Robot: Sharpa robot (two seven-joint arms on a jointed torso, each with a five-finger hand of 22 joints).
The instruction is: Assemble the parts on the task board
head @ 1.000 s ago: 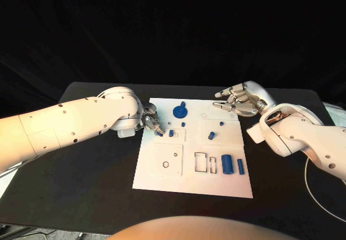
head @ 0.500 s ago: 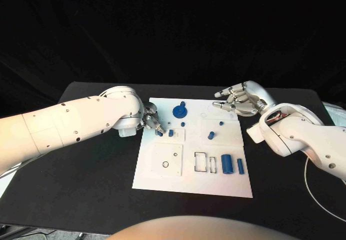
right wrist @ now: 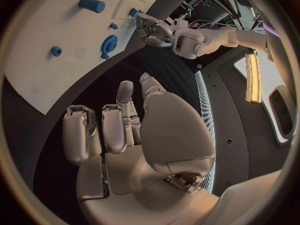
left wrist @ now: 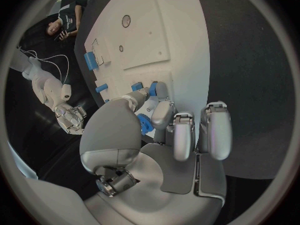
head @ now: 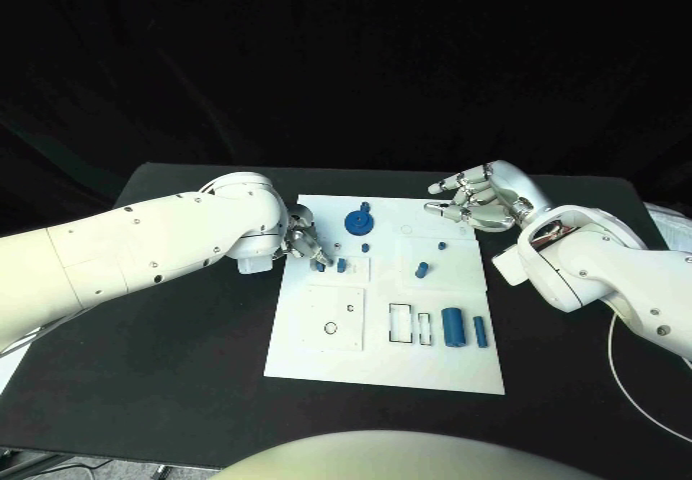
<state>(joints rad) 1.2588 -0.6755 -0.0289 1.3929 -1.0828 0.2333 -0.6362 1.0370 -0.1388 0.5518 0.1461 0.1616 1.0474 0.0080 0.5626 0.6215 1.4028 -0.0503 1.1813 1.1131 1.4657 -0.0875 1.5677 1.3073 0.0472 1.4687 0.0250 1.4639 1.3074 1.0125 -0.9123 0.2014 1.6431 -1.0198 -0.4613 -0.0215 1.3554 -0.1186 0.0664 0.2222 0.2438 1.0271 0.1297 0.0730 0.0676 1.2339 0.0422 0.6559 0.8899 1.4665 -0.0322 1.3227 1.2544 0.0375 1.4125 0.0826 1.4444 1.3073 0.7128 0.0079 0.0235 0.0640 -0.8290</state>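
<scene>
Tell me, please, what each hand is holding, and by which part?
The left hand pinches a small blue part by its end; the right hand holds nothing.

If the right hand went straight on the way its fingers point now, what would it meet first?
Probably the far right corner of the task board: the right hand, open, points left over it. Beyond lies the blue gear-like part. Its height above the board is unclear, so it might pass over.

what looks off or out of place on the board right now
Nothing stands out. The task board lies flat and square on the table, with blue parts spread over it. The left hand works at a small blue part; the right hand hovers open.
</scene>
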